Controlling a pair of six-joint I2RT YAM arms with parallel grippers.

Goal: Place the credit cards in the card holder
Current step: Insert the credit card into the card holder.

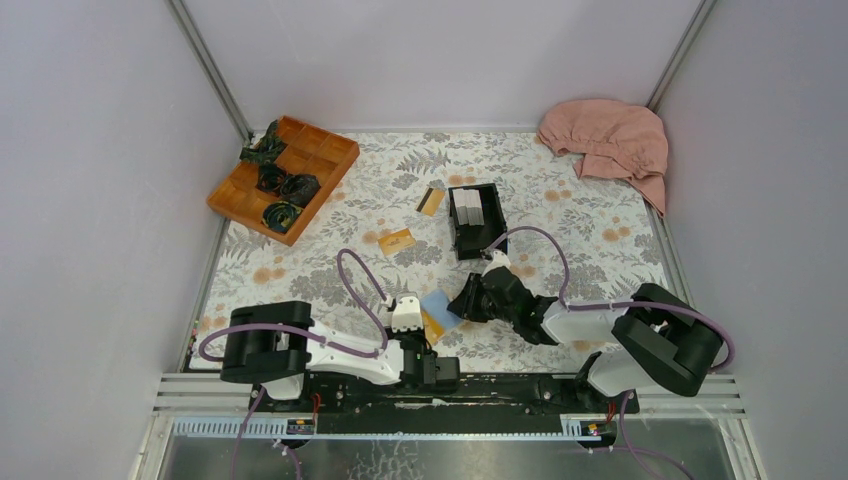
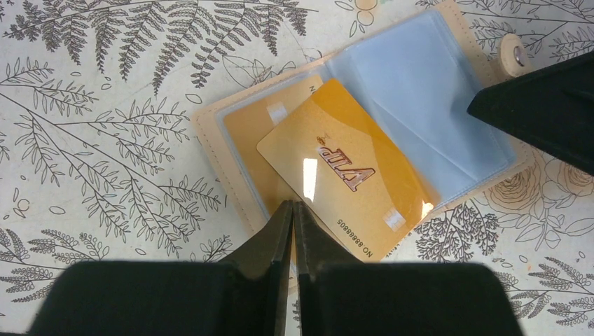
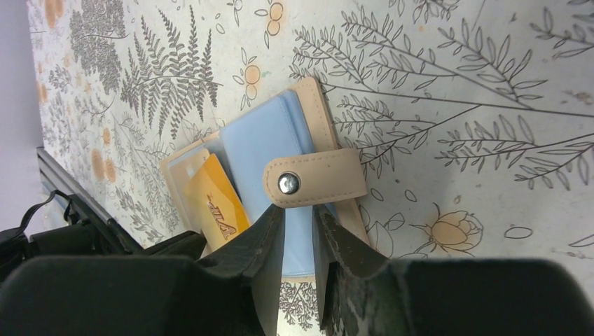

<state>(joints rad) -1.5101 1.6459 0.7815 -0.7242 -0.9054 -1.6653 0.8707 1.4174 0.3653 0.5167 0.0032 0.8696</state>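
One orange-gold VIP card (image 2: 343, 175), nipped at its near edge by closed left gripper (image 2: 293, 206), long axis slanted ahead-left across unfolded tan leather card holder (image 2: 420, 91), under part-open right gripper (image 3: 300, 213).

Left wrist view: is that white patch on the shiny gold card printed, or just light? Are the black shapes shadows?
Left wrist view: glare on the glossy orange-gold plastic card, not print; the black shapes below are the left gripper, dark, featureless, not shadow. Right wrist view: the metal snap on the tan leather wallet glints likewise.
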